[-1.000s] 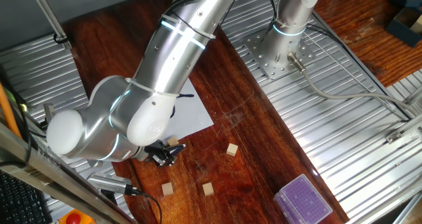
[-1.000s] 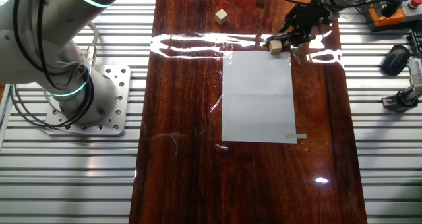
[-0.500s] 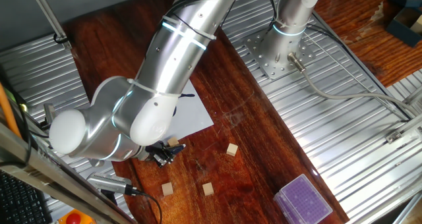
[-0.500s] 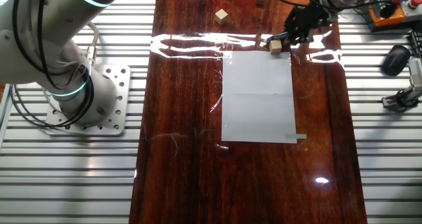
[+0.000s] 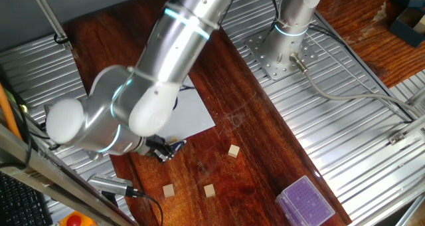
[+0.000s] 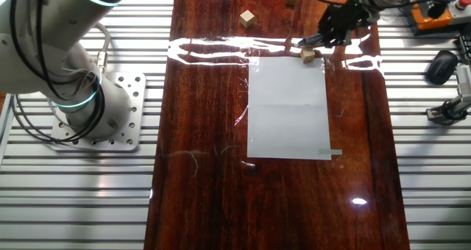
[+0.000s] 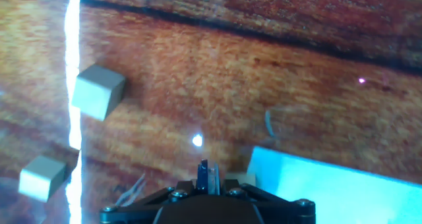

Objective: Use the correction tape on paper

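The white paper (image 6: 288, 106) lies on the dark wood table and also shows in both fixed views (image 5: 192, 113) and in the hand view (image 7: 336, 191). My gripper (image 6: 325, 37) hangs just past the paper's far right corner, close to a tan cube (image 6: 307, 54). In the hand view the jaws are closed on a thin dark blue piece, the correction tape (image 7: 209, 174), which sticks out between them above the wood beside the paper's corner. In both fixed views the gripper (image 5: 165, 149) shows beyond the arm's end.
Tan wooden cubes lie on the table (image 5: 234, 150) (image 5: 209, 190) (image 5: 169, 190), two of them in the hand view (image 7: 99, 91) (image 7: 43, 178). A purple-topped clear box (image 5: 305, 203) stands near the table's end. Ribbed metal plates flank the wood.
The arm has shifted slightly and the gripper has moved a little away from the paper's corner, still shut on the tape. Paper and cubes have not moved.
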You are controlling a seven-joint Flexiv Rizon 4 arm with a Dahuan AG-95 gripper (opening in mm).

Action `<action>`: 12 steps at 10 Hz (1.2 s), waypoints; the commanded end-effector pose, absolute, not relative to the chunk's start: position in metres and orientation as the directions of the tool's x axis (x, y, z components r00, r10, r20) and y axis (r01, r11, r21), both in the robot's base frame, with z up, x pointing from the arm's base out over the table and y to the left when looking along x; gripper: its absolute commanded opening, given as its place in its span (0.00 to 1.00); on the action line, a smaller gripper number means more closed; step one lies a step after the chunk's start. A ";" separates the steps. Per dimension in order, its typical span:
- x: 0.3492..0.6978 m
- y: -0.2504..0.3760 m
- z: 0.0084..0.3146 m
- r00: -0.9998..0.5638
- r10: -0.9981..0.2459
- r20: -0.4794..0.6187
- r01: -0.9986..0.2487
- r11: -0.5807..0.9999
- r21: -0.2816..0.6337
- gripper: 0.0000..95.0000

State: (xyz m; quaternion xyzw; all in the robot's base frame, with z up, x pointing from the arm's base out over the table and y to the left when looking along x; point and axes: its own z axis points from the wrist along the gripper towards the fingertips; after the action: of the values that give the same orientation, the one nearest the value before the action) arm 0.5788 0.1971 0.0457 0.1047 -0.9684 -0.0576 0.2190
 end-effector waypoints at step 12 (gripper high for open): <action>0.572 0.148 0.072 -0.884 -0.366 0.291 -0.321 0.927 0.193 0.00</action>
State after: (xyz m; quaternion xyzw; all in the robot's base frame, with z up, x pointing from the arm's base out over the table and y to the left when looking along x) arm 0.5727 0.1488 0.0718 0.1776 -0.9678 -0.0704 0.1640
